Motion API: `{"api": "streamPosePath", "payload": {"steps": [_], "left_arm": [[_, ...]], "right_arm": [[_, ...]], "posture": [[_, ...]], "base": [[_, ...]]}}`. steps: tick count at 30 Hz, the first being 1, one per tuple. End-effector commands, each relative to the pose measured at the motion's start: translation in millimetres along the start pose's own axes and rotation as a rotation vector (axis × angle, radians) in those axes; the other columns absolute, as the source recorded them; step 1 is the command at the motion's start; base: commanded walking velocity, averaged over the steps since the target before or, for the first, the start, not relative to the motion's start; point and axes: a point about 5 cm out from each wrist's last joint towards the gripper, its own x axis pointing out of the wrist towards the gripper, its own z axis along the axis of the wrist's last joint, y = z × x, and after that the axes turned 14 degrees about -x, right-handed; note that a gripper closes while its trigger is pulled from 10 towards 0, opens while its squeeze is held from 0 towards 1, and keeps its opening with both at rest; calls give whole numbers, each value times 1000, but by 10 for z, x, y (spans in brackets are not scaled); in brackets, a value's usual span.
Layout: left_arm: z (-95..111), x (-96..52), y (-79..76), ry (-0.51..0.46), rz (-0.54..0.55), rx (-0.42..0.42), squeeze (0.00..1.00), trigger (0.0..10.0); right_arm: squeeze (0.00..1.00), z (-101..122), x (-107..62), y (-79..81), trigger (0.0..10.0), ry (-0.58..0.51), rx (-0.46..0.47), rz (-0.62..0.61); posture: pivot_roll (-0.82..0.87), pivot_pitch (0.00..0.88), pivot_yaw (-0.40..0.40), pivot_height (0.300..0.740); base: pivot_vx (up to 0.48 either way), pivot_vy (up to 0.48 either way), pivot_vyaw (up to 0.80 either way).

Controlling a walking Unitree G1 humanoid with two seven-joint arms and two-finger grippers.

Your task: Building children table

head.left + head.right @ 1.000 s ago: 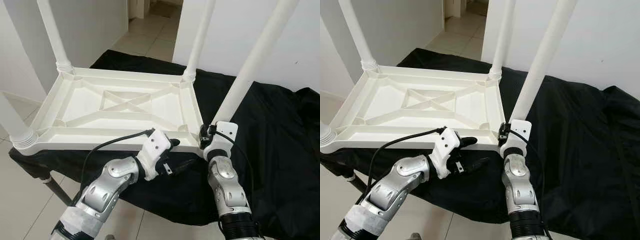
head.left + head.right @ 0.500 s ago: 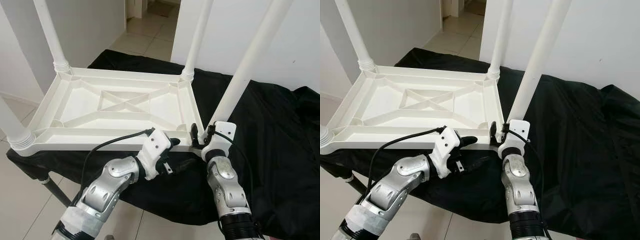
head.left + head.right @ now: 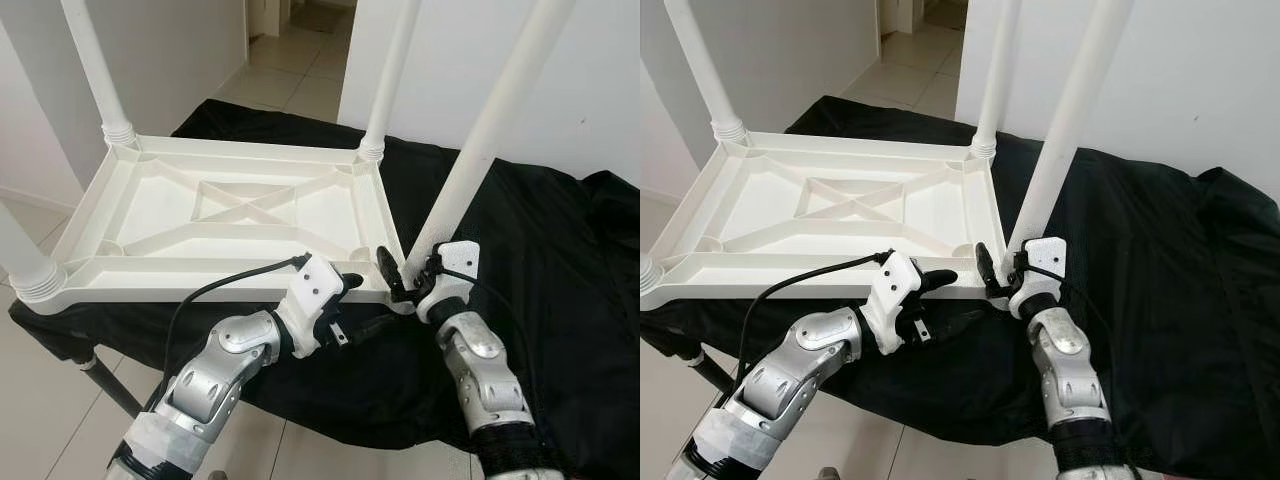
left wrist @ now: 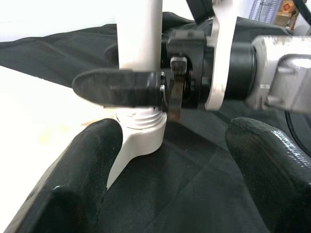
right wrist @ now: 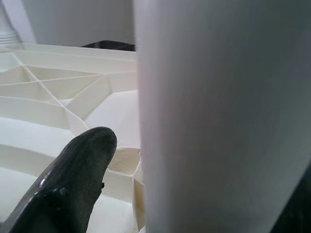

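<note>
In the left eye view, the white table top [image 3: 240,215] lies upside down on a black cloth [image 3: 560,260]. Four white legs stick up from its corners. The far left leg [image 3: 95,70] is at 10 o'clock, the far right leg [image 3: 392,70] at 1 o'clock, the near left leg [image 3: 20,255] at 9 o'clock, and the near right leg [image 3: 480,150] at 3 o'clock. So all four legs look to be in — what may be left is making the last one tight and turning the table over.

In the right eye view, the right gripper [image 3: 1002,275] is at the bottom of the near right leg. Its fingers are spread around the leg and I cannot see them squeezing it. The left gripper [image 3: 945,300] waits just beside that corner, at 6 o'clock.

In the left wrist view, the left gripper's fingers [image 4: 87,170] are wide apart with nothing between them. Ahead, one black finger of the right gripper crosses the leg above its ribbed end.

In the right wrist view, the leg is very close — one finger [image 5: 77,170] sits beside it.
</note>
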Motion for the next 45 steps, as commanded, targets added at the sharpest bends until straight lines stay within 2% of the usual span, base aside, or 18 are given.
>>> {"api": "streamPosePath", "payload": {"steps": [1, 5, 7, 12, 13, 14, 15, 17, 18, 29, 30, 37, 38, 44, 45], "left_arm": [[33, 1, 4, 2, 6, 23, 0, 10000], [36, -2, 5, 2, 7, 23, 0, 10000], [29, -3, 4, 5, 7, 24, 0, 10000], [24, -4, 2, 8, 6, 24, 0, 10000], [34, -3, 7, 7, 5, 26, 0, 10000], [34, -3, 7, 7, 5, 26, 0, 10000], [44, -4, 12, 5, 6, 27, 0, 10000], [44, -4, 12, 5, 6, 27, 0, 10000], [50, -9, 26, 5, 10, 29, 0, 10000], [44, -2, 18, 2, 14, 29, 0, 10000], [40, 2, 18, 2, 14, 28, 0, 10000], [39, 6, 24, 0, 16, 26, 0, 10000], [37, 5, 24, -3, 19, 24, 0, 10000], [32, 8, 27, -5, 23, 21, 0, 10000], [34, 9, 28, -6, 23, 21, 0, 10000]], "right_arm": [[0, -8, 4, -40, 10000, -11, 4, 43], [0, -18, 21, -66, 10000, -14, -13, 114], [0, -45, 59, -105, 10000, -8, -51, 166], [0, -67, 102, -135, 10000, -5, -74, 200], [0, -76, 127, -145, 4980, -3, -90, 217], [0, -76, 127, -145, 4980, -3, -90, 217], [0, -82, 143, -151, 4392, -2, -98, 227], [0, -82, 143, -151, 4392, -2, -98, 227], [0, -89, 154, -166, 0, 0, -105, 235], [0, -124, 137, -205, 0, -9, -81, 248], [0, -115, 134, -200, 10000, -17, -56, 229], [0, -73, 137, -173, 10000, -27, -13, 173], [0, -47, 140, -126, 10000, -22, -9, 92], [0, -44, 126, -42, 10000, -9, 12, -3], [0, -83, 118, 9, 10000, 37, 41, -112]], "posture": [[3, 0, -99, 740], [4, 0, -96, 740], [8, 0, -89, 740], [9, 0, -88, 740], [16, 0, -91, 740], [16, 0, -91, 740], [16, 0, -91, 740], [16, 0, -91, 740], [18, 0, -93, 740], [18, 0, -93, 740], [8, 0, -96, 740], [4, 0, -100, 740], [1, 0, -103, 740], [1, 0, -103, 740], [-1, 0, -101, 740]], "base": [[0, 0, 0], [0, 0, 0], [0, 0, 0], [0, 0, 0], [0, 0, 0], [0, 0, 0], [0, 0, 0], [0, 0, 0], [0, 0, 0], [0, 0, 0], [0, 0, 0], [0, 0, 0], [0, 0, 0], [0, 0, 0], [0, 0, 0]]}}
